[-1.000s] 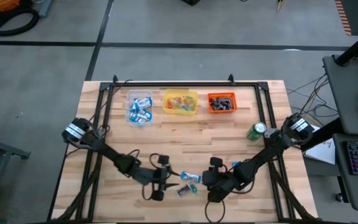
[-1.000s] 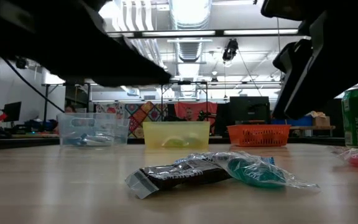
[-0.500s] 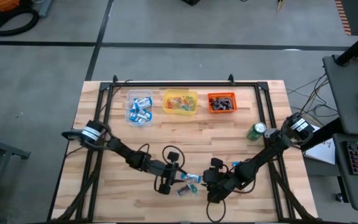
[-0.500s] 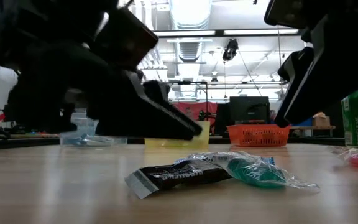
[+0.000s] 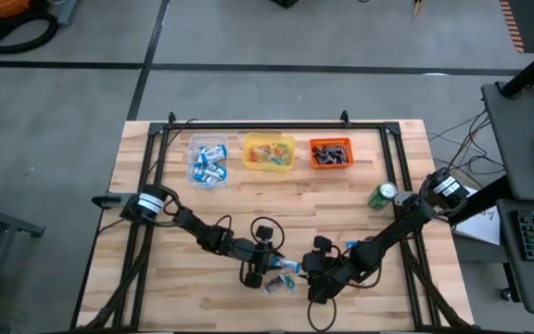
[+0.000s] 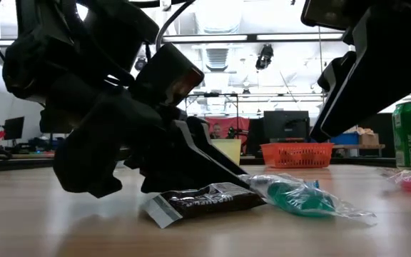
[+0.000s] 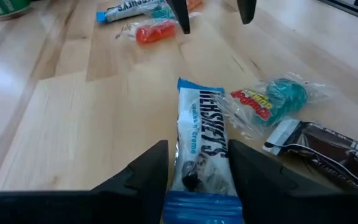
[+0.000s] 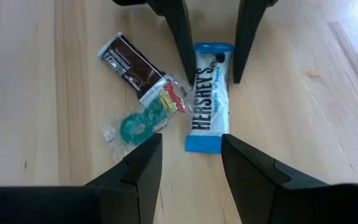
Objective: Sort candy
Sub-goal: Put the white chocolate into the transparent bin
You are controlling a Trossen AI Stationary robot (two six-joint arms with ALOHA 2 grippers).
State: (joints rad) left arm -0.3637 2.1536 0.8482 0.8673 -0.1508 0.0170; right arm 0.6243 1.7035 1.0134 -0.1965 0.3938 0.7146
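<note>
Low and centre on the table, left gripper (image 7: 197,163), fingers apart, straddles the blue-and-white wrapped chocolate bar (image 7: 199,124); closing squarely avoids the neighbouring green ring sweet (image 7: 278,99), while right gripper (image 8: 188,155) hovers agape.

The wooden table (image 5: 165,288) is pale butcher-block planking with a black frame (image 5: 146,167) laid on its top. Along the far side sit three square tubs in a row — a clear tub (image 5: 209,160) with blue-and-white sweets, a yellow tub (image 5: 269,151), an orange tub (image 5: 330,153). A green can (image 5: 382,195) stands upright near the right edge. At the near middle lies a small cluster of candy: a blue-and-white bar (image 8: 209,103), a dark brown bar (image 8: 131,65) and a clear packet with a green ring sweet (image 8: 145,121) — packet and blue-and-white bar touching. A few more sweets (image 7: 143,18) lie nearer the can.
</note>
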